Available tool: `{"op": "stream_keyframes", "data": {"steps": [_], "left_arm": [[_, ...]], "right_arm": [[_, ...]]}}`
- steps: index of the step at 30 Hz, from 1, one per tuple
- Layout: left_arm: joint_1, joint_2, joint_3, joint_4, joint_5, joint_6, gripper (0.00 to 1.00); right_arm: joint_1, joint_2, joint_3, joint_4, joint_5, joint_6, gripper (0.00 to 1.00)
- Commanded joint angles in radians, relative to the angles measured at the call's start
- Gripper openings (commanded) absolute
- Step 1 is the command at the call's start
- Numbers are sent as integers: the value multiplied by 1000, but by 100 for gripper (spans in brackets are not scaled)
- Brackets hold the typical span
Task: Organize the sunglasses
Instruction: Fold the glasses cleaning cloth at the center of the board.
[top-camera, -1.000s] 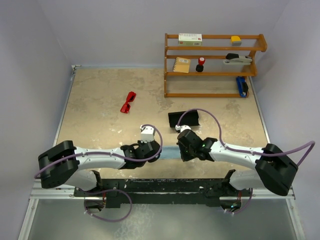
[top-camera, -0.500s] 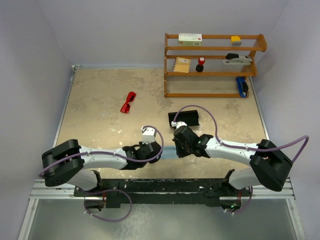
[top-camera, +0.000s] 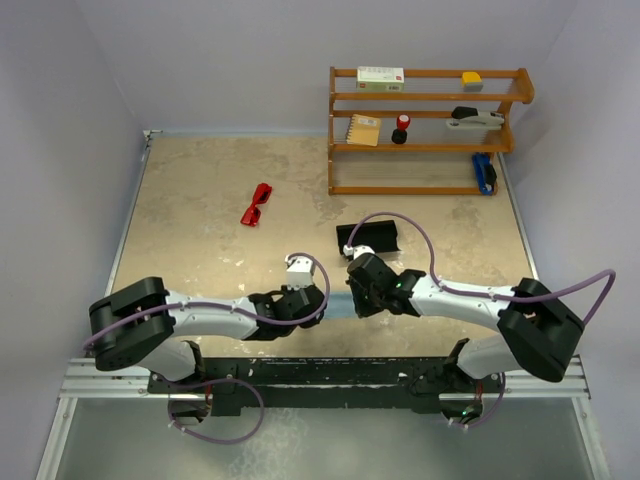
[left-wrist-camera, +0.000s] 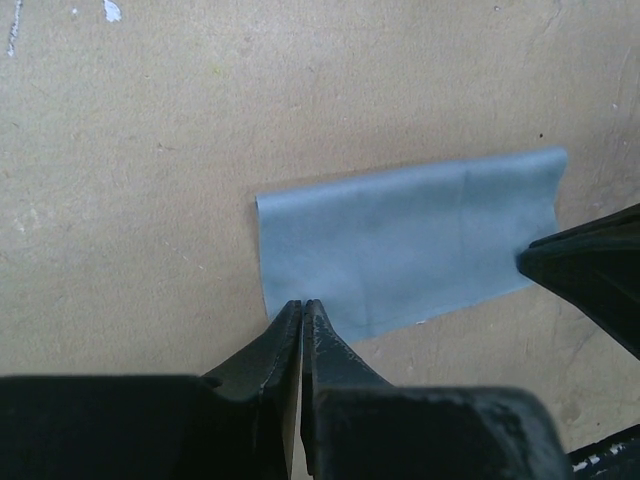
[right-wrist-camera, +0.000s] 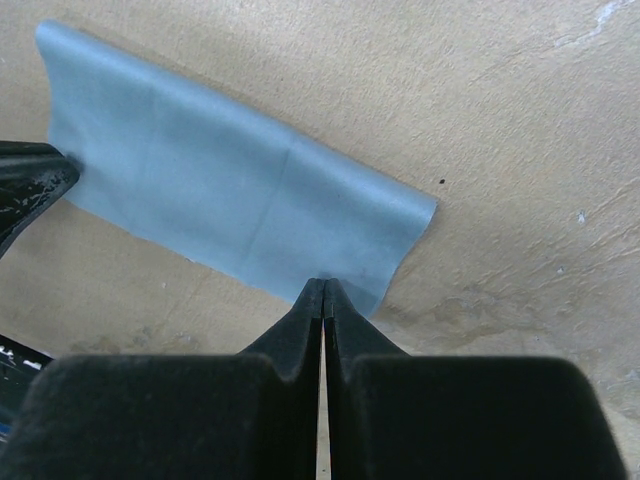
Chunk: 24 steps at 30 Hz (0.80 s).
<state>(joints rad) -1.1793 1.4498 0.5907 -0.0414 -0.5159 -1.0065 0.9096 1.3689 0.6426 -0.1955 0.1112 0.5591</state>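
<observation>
The red sunglasses (top-camera: 257, 204) lie on the table at the far left, well away from both arms. The black case (top-camera: 368, 237) lies just behind my right gripper (top-camera: 358, 298). A light blue cloth (left-wrist-camera: 410, 245) lies near the front edge between the grippers, looking folded into a narrow oblong. My left gripper (left-wrist-camera: 302, 304) is shut on the cloth's near left edge. My right gripper (right-wrist-camera: 323, 283) is shut on the cloth's (right-wrist-camera: 230, 200) near right edge. The cloth barely shows in the top view (top-camera: 337, 301), between the left gripper (top-camera: 318, 300) and the right one.
A wooden shelf (top-camera: 425, 130) stands at the back right, holding a box, a notebook, a small red-capped bottle, a blue item and other small things. The table's front rail runs just behind the arm bases.
My right gripper has moved left and a little away from the front edge, closing on the left gripper. The cloth between them shows narrower. The left arm shifted slightly right.
</observation>
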Motion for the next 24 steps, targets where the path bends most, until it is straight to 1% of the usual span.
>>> {"op": "stream_keyframes", "data": {"steps": [1,14,24], "left_arm": [[-19,6,-11,41,14,-23,0],[-62,21,-18,42,6,-56,0],[-94,8,0,-2,-28,-69,0]], "right_arm": [[5,14,-11,-3,-4,12,0],[5,30,-9,4,-2,13,0],[5,28,-12,-1,7,16,0]]}}
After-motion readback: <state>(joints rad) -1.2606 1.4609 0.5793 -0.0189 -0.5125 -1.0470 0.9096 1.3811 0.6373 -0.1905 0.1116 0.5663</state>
